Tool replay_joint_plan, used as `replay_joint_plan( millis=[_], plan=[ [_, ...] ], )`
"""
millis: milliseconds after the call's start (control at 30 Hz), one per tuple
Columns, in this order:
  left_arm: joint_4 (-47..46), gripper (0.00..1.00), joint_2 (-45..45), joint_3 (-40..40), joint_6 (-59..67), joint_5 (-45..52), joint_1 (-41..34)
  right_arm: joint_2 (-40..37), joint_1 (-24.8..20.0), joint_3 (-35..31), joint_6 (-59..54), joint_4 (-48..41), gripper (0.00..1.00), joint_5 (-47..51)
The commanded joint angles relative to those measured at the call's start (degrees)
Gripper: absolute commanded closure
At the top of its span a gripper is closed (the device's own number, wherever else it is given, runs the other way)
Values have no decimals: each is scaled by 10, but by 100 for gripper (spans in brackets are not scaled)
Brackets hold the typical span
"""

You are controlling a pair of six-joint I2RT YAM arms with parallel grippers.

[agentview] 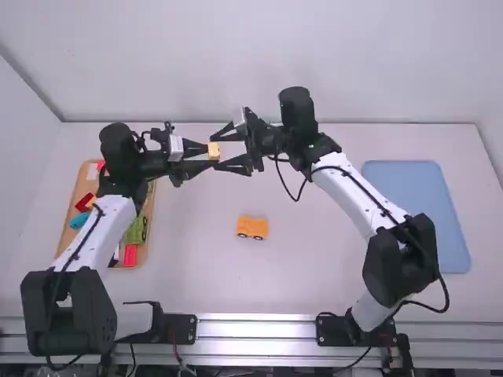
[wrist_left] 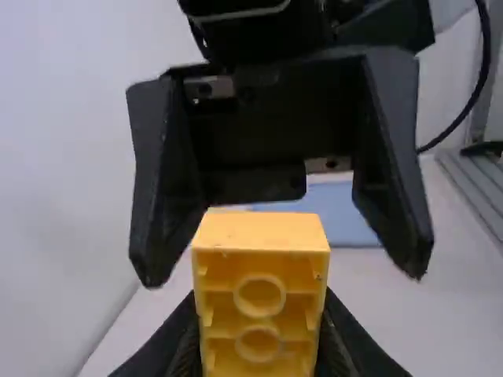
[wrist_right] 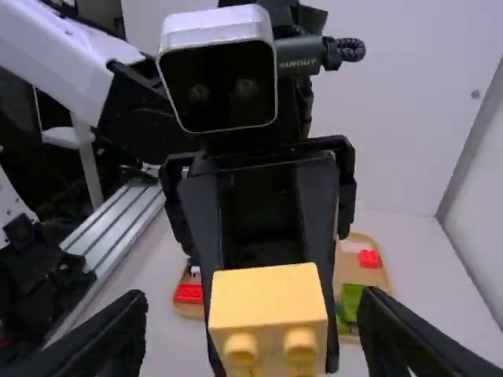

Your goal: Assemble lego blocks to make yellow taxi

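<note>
A handover seems in hand: the left jaws grip a yellow block [agentview: 214, 151], the right jaws wide around it. Next, probably, close the right before freeing the left (a drop threatens otherwise). The toy car [agentview: 252, 228] sits on the surface [agentview: 314, 287].

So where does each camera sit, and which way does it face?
High: above and behind, facing forward-down onto the table; both arms show.
Left wrist: on that wrist, facing the right gripper past its own fingers.
Right wrist: on that wrist, facing the left gripper past its own fingers.
Both wrist views share the yellow block, held by the left gripper.
</note>
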Motion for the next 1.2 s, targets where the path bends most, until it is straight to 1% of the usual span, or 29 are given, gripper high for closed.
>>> replay_joint_plan(
  millis=[0,33,100,133,233,267,467,500,533,600,700,733,767,800,833,867,933,1000,1033,1067,1100,1133,1167],
  plan=[
    [21,91,1,-13,-62,26,-6,3,8,-4,-8,2,36,2],
    [28,91,1,-15,-67,26,-5,3,10,-4,-8,2,39,8],
    [41,90,1,-19,-79,25,-4,3,12,-4,-9,2,41,12],
    [43,90,1,-20,-80,26,-8,3,10,-4,-9,2,45,7],
    [37,90,1,-20,-74,25,-10,3,10,-4,-7,5,49,6],
    [36,90,1,-20,-74,25,-9,3,10,-4,-3,6,52,6],
    [38,90,1,-20,-74,25,-9,3,10,-4,-2,7,61,5],
    [38,90,1,-20,-73,25,-9,3,10,-4,-2,6,64,5],
    [38,89,1,-20,-74,26,-9,3,10,-4,-2,6,67,5],
    [38,89,1,-20,-73,25,-10,3,10,-4,-2,6,71,5],
    [38,84,1,-20,-73,25,-10,3,10,-4,-2,6,76,5],
    [38,80,1,-20,-74,25,-10,3,10,-4,-2,6,78,5],
    [38,71,1,-20,-74,25,-10,3,10,-4,-2,6,78,5],
    [38,50,1,-20,-77,25,-10,3,10,-4,0,7,79,5],
    [38,40,1,-20,-77,25,-9,3,10,-4,1,7,79,6],
    [35,1,1,-20,-82,25,-9,3,6,-4,22,18,80,12],
    [26,1,1,-20,-82,19,-9,2,-4,-3,64,36,82,39],
    [-15,1,1,-20,-82,-25,-9,-14,-22,-3,115,17,85,166],
    [-40,1,1,-20,-80,-60,-9,-26,-25,-3,119,-8,85,227],
    [-75,1,1,-20,-75,-115,-10,-45,-25,-3,118,-53,87,317],
    [-85,1,1,-20,-75,-130,-10,-51,-24,-3,118,-65,87,341],
    [-121,1,1,-20,-77,-196,-10,-71,-17,-3,116,-111,87,432],
    [-147,1,1,-20,-87,-251,-9,-87,-7,-3,108,-150,87,501]
  ],
)
